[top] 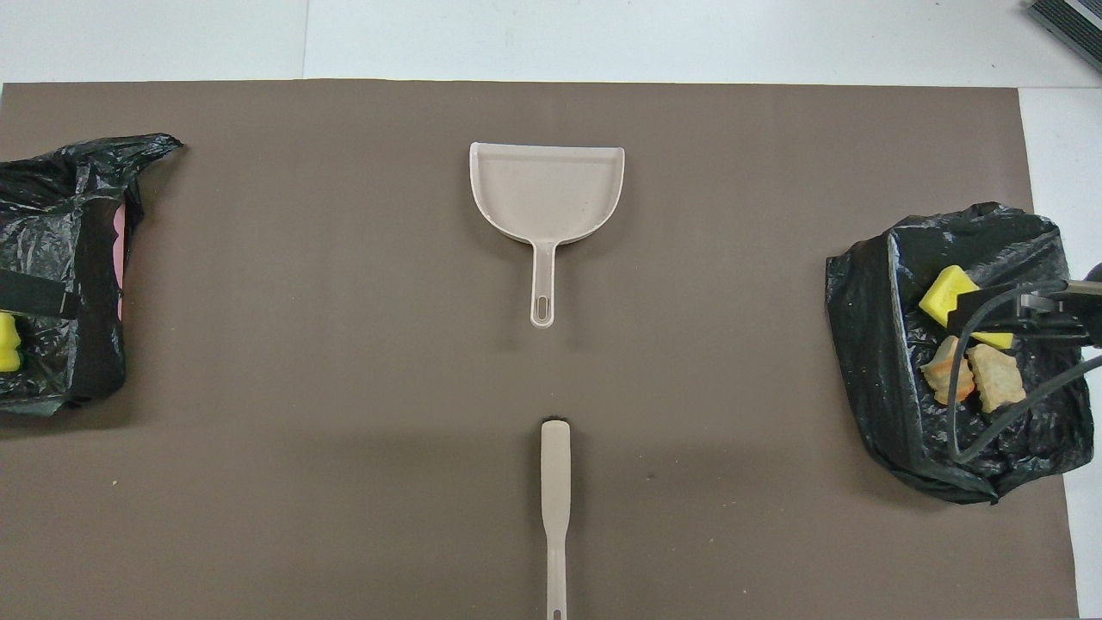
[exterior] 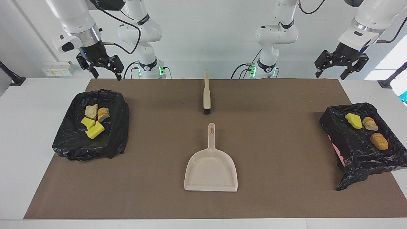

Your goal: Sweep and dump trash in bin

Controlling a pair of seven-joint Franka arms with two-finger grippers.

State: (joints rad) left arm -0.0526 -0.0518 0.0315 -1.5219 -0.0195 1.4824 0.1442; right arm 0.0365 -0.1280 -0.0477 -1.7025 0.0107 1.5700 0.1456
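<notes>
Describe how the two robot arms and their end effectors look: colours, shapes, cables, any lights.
Both arms have glossy white rounded shells with dark grey joint sections. Each base ring glows green. Black cables loop along the upper links. The left end effector and the right end effector are black, angular, two-fingered linkages mounted under silver wrist rings, each showing a small blue light.
</notes>
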